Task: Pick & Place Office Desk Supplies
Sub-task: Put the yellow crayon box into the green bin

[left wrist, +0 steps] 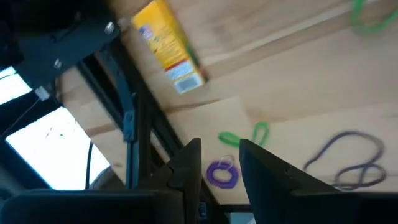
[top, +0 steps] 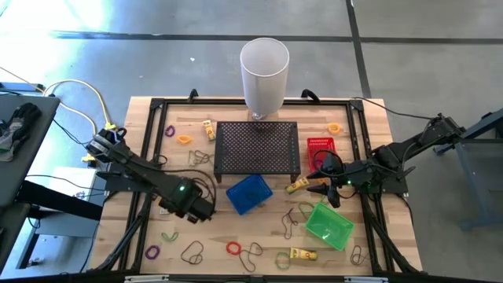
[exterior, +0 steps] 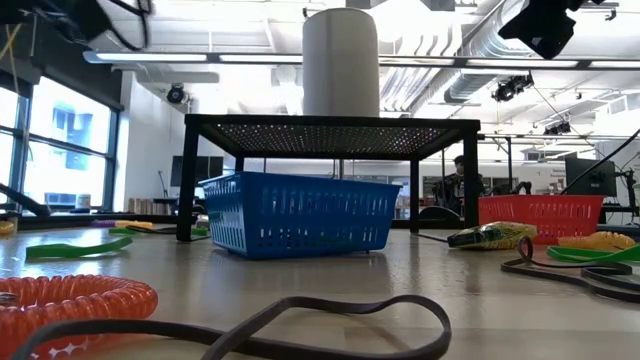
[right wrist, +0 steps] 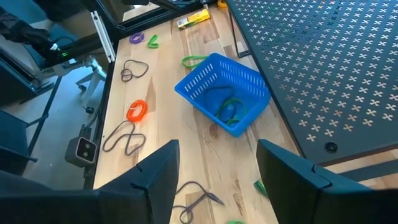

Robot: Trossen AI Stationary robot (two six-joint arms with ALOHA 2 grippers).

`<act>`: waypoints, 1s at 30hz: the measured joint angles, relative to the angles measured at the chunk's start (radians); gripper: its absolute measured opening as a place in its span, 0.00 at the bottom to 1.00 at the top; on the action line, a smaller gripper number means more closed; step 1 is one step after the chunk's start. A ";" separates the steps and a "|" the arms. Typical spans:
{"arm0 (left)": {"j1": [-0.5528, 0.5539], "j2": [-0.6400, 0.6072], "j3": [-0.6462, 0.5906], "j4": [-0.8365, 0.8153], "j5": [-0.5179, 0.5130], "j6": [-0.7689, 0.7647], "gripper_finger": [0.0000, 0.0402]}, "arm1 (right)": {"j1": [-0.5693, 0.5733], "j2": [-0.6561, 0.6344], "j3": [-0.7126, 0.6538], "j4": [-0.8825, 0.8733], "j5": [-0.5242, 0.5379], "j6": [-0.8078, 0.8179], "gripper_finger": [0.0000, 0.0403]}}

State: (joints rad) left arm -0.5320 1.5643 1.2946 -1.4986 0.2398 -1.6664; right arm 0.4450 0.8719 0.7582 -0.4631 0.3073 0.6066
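Sorting looks barely begun, by my read. The blue basket (right wrist: 224, 93) near the middle of the table holds a green loop and something dark; the green basket (top: 329, 223) right of it and the red basket (top: 320, 146) beside the mesh stand (top: 257, 147) show nothing I can make out.

Most supplies are loose on the wood. Along the near edge: a red loop (top: 233, 248), dark loops (top: 192, 252), a yellow packet (top: 302, 254). Far left: a purple loop (top: 169, 131) and an orange piece (top: 184, 140).

My left gripper (top: 203, 211) is left of the blue basket, fingers (left wrist: 189, 163) narrowly parted with nothing between them; a purple band (left wrist: 222, 174) shows on the wood beyond the tips. My right gripper (top: 320, 184) is just right of the stand, jaws wide and empty, beside another yellow packet (top: 297, 186).

Nearly everything is left to place.
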 joint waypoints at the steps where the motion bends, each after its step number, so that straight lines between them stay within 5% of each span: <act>1: -0.016 -0.009 -0.008 0.000 0.004 -0.025 0.24 | 0.000 0.000 0.000 0.001 -0.004 0.000 0.50; 17: -0.045 -0.376 -0.281 0.100 -0.141 -0.421 0.21 | 0.000 0.000 0.000 0.004 -0.027 0.042 0.50; 30: -0.070 -0.383 -0.338 0.133 -0.135 -0.437 0.21 | 0.000 0.000 0.000 0.011 -0.034 0.051 0.50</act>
State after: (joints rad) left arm -0.6018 1.1809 0.9569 -1.3654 0.1045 -2.1031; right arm 0.4450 0.8719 0.7582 -0.4516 0.2729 0.6581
